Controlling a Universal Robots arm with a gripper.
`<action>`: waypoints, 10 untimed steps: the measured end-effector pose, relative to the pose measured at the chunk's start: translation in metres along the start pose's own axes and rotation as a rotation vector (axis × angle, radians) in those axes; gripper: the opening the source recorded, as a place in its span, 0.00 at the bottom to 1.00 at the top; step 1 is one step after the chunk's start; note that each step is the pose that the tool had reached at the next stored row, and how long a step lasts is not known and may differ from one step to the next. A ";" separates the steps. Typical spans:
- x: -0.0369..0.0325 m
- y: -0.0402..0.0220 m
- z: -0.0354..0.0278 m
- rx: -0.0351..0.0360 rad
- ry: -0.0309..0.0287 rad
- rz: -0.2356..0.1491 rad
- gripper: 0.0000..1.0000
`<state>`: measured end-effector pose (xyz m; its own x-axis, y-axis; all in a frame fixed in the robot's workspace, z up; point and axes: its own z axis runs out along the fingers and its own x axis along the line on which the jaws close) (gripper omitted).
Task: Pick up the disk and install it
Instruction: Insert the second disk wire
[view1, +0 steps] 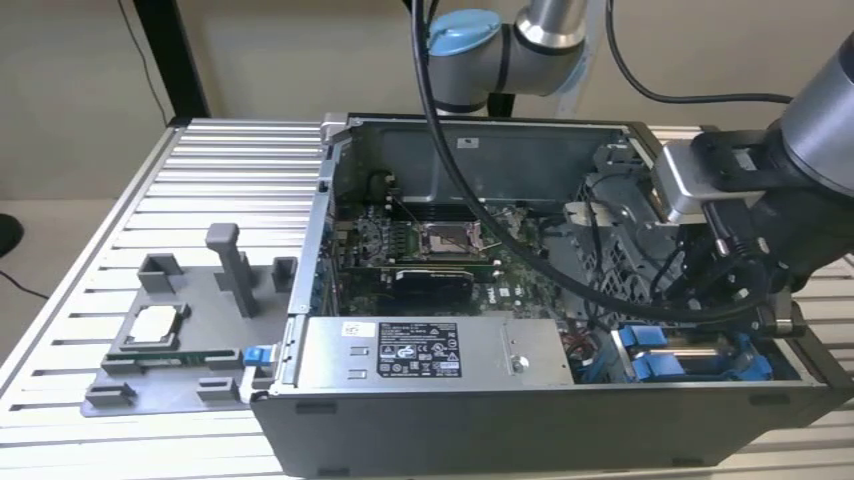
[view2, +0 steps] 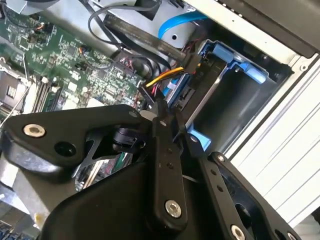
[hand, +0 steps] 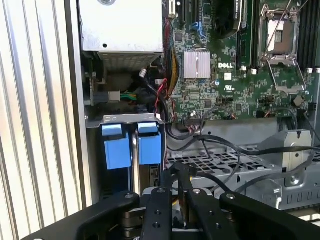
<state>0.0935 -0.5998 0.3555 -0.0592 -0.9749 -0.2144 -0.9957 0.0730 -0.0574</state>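
The open computer case (view1: 534, 400) lies on a slatted aluminium table (view1: 227, 180), its interior facing up. Inside it, largest first: the green motherboard (view1: 441, 250) with its empty processor socket (view1: 446, 238); the grey power supply box (view1: 427, 350) with a white label along the near wall; a black perforated drive cage (hand: 225, 165); and, in the corner at the exterior view's right, a drive bay (view1: 694, 358) with blue plastic brackets. The disk (view2: 202, 107) stands on edge in that bay, its silver-grey metal side framed by the bright blue bracket. In the first wrist view, two blue bracket tabs (hand: 131, 145) show at the bay's mouth.

The arm (view1: 787, 190) reaches down over that corner, and the gripper (hand: 177, 172) hangs just above the bay. Its fingers (view2: 162, 145) are drawn close together with only a narrow gap between the tips, gripping a black cable connector with coloured wires; whether they touch the disk cannot be told.

Black cables (hand: 220, 145) loop across the drive cage beside the gripper, and the coloured wires (view2: 167, 77) of the held connector lie right against the disk's bracket.

Outside the case, at the exterior view's left, a grey fixture plate (view1: 174, 350) with upright posts carries a small square silver chip (view1: 154, 322).
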 end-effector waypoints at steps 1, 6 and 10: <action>0.0000 -0.0001 0.0000 0.0001 0.0000 0.000 0.00; -0.0017 -0.0014 -0.0071 -0.0039 -0.0002 0.001 0.00; -0.0037 -0.0043 -0.0160 -0.0132 -0.0022 0.003 1.00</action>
<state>0.0969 -0.5999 0.3721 -0.0621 -0.9743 -0.2168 -0.9964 0.0732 -0.0438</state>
